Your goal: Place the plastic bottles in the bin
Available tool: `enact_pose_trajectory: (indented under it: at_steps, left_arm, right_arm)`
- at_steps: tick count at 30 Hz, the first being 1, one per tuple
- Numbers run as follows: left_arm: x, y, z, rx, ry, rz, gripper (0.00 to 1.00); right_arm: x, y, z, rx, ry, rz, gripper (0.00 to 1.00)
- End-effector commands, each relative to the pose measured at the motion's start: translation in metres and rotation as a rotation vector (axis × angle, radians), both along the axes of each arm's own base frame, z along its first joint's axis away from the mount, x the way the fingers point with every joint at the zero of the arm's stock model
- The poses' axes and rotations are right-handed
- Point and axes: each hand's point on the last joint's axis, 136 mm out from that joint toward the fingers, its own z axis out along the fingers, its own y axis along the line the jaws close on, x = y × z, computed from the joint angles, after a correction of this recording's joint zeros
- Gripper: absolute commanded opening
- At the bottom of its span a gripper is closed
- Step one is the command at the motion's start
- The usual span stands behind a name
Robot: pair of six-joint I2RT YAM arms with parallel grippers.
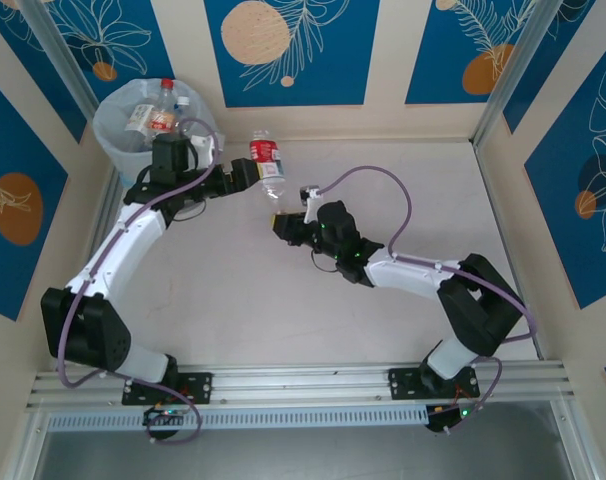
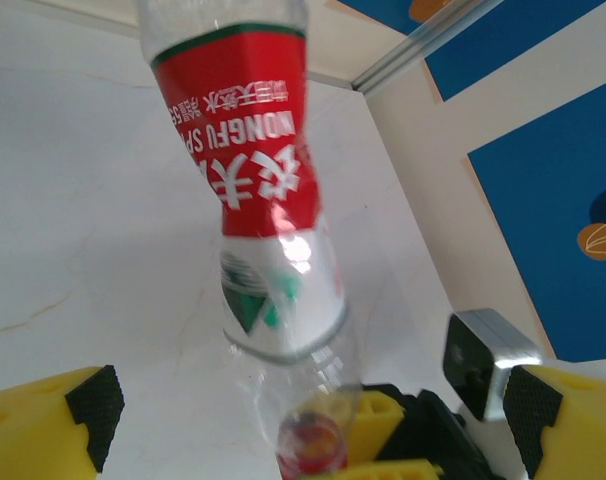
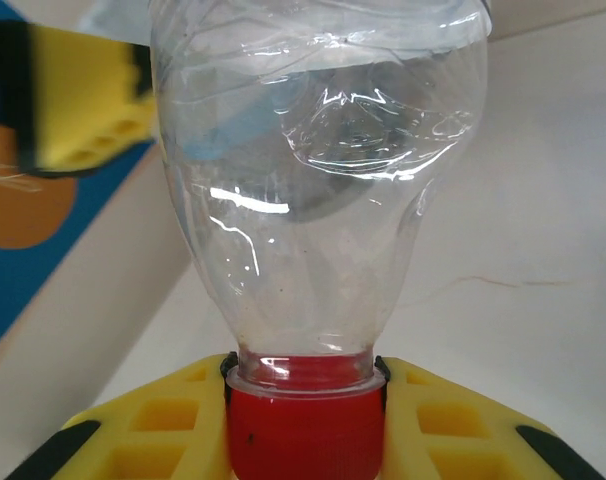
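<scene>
The right gripper is clamped tight on the red cap of a clear, red-labelled bottle, whose base points toward the back wall. The left gripper is spread wide, its yellow fingers either side of that bottle and gripping nothing. The bin sits in the far-left corner, just behind the left gripper, with other bottles inside
</scene>
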Motion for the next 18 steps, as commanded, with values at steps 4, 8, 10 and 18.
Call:
enact_pose_trajectory:
  at_steps: [4,8,10,18]
  left_arm:
    - [0.002,-0.011,0.025,-0.049,-0.105,-0.033,0.99]
    - [0.005,-0.014,0.029,-0.095,-0.142,-0.036,0.99]
    - [0.006,-0.019,0.029,-0.131,-0.143,-0.056,0.99]
    - [0.002,-0.026,0.051,-0.241,-0.250,-0.109,0.95]
  right_arm:
    - [-0.026,0.020,0.051,0.161,-0.076,0.168,0.00]
    - [-0.037,0.027,0.066,0.263,-0.055,0.246,0.00]
    - [-0.042,0.030,0.074,0.309,-0.050,0.282,0.00]
    - [-0.051,0.043,0.078,0.399,0.020,0.378,0.00]
